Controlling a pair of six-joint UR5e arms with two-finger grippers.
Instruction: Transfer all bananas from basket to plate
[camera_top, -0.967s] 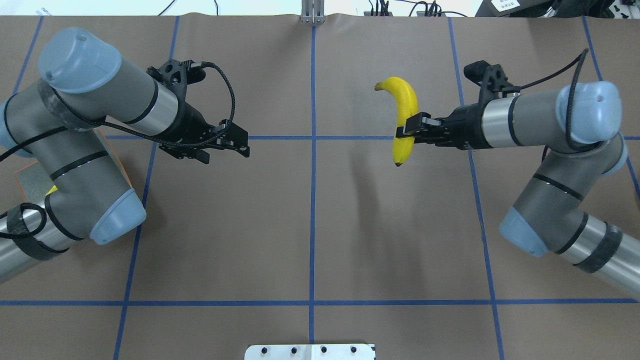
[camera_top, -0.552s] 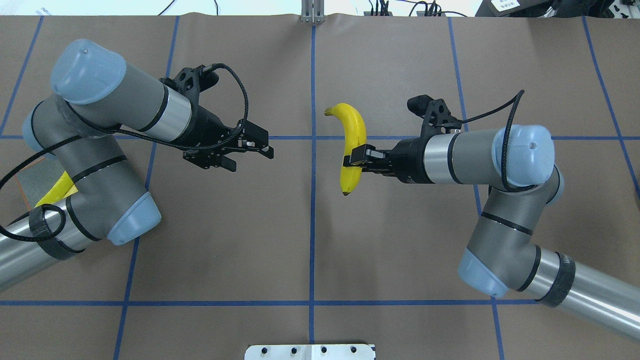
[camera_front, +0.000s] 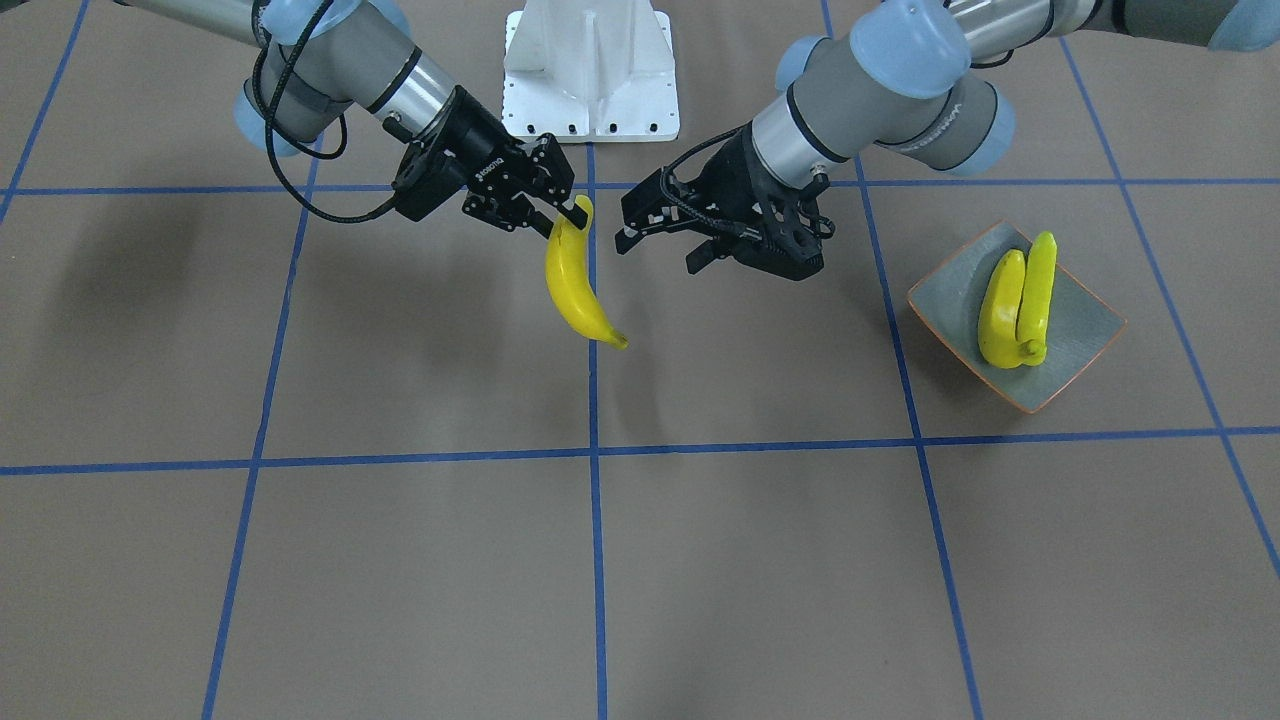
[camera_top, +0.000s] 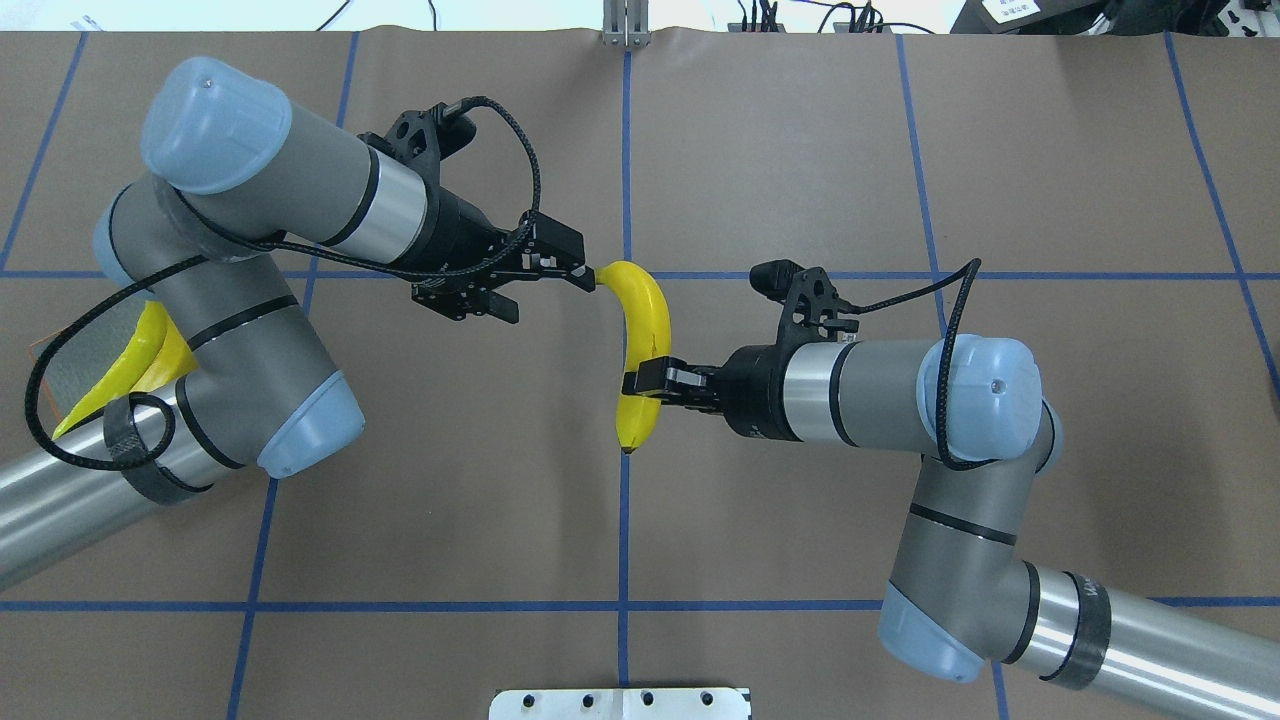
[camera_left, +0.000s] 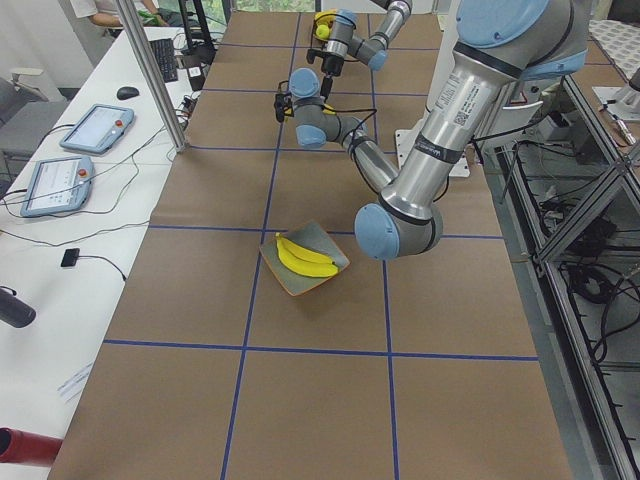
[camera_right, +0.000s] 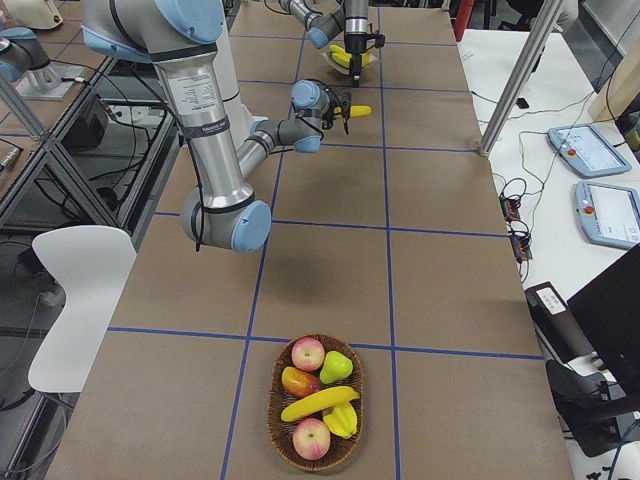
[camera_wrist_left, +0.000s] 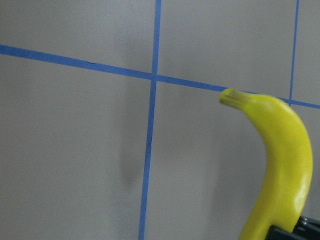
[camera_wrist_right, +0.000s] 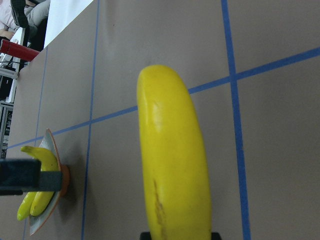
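Banana (camera_top: 645, 325) clasped by right tool (camera_top: 645, 381), left tool (camera_top: 549, 292) spread — basket (camera_right: 273, 410) only in right-side view

We read only one mark: small white lettering, seemingly "ROBOTIQ", on the right gripper's (camera_front: 562, 222) black body. White lettering on the left arm (camera_front: 945, 105) is too small for us to read.

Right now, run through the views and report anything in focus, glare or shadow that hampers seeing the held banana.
Overhead exterior: even light, banana crisp, shadows on the table faint. Left wrist-mounted: banana close and slightly soft. Right wrist-mounted: it stands mid-frame, with a pale glare patch; plate tiny at the left edge. Side views: banana too small to judge.
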